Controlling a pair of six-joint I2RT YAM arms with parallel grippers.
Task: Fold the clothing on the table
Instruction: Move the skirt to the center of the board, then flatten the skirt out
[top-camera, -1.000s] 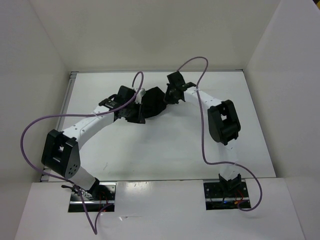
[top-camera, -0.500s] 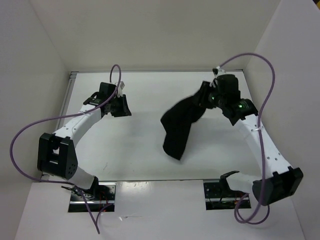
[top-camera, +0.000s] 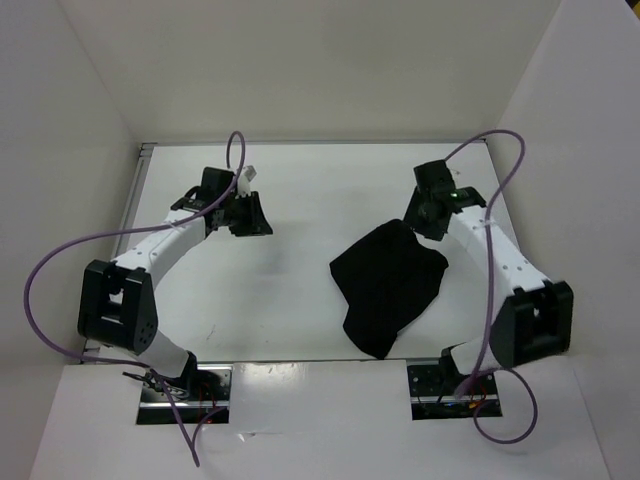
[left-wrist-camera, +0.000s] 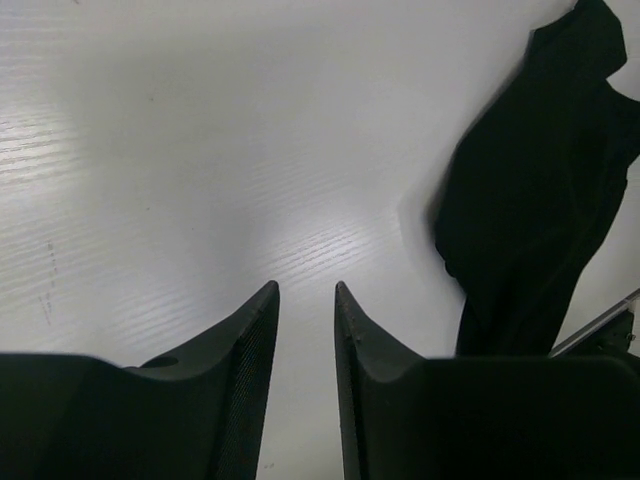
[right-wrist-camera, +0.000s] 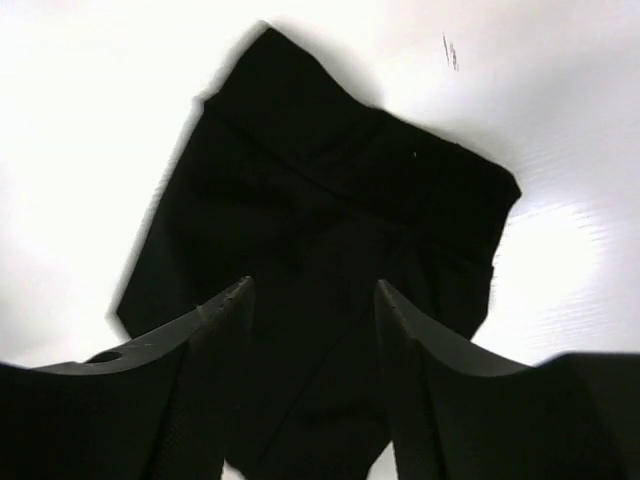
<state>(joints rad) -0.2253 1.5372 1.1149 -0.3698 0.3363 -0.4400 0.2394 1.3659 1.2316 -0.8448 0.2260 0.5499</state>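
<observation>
Clothing on table, right of centre, beside right end effector

Your left wrist camera loses the crumpled black fabric garment past the frame's right edge. Overhead, its far corner meets the right arm's black two-finger gripper, contact unclear; in that arm's own view, the fingers mask the garment's lower part.

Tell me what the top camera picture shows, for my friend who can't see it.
A black piece of clothing lies crumpled on the white table, right of the middle. The right tool is at its far corner; the left tool is apart, over bare table.
</observation>
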